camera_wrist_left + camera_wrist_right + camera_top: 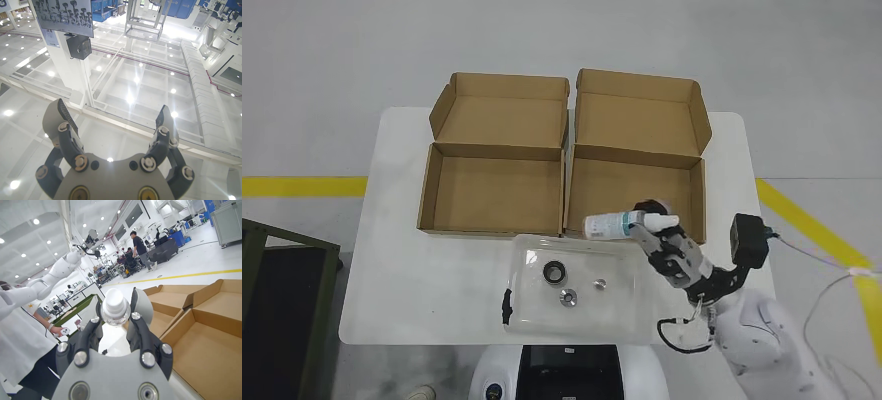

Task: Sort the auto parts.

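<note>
The step in hand looks like the carry: a bottle point(610, 224) is out of the clear tray point(527, 312) and on its way to a box. The right gripper point(646, 230) is clenched on the bottle just below its white cap point(114, 302). It holds the bottle on its side in the air, over the near wall of the right cardboard box point(637, 192), with the base pointing left.

The next move probably calls for going farther over the box floor, lowering, then letting go. The right forearm slants in from the near right. The left gripper point(112, 106) points up at the ceiling, jaws spread wide and holding nothing.

A black ring point(556, 271) and two small metal parts point(569, 297) lie in the tray. The left cardboard box point(492, 194) holds nothing.
</note>
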Motion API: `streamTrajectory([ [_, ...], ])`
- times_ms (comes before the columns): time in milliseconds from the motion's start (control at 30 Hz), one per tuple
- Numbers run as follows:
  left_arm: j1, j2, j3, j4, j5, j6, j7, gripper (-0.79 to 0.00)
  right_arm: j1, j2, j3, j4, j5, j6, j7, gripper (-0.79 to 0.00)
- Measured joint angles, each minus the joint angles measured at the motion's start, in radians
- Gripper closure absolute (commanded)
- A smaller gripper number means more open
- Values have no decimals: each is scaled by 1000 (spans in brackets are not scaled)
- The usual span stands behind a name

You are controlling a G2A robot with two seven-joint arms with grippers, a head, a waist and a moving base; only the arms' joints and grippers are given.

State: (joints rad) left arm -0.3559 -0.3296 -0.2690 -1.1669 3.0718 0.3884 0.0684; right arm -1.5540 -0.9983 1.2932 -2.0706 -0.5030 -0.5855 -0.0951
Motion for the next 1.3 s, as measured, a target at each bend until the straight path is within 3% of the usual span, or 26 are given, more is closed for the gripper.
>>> streamTrajectory([
  [567,0,0,0,0,0,0,0,-785,35,-28,-6,21,42,7,-65,0],
  [800,0,0,0,0,0,0,0,-785,72,-37,-27,61,-101,40,-28,0],
  [1300,0,0,0,0,0,0,0,-785,204,-64,-107,195,-512,224,18,0],
])
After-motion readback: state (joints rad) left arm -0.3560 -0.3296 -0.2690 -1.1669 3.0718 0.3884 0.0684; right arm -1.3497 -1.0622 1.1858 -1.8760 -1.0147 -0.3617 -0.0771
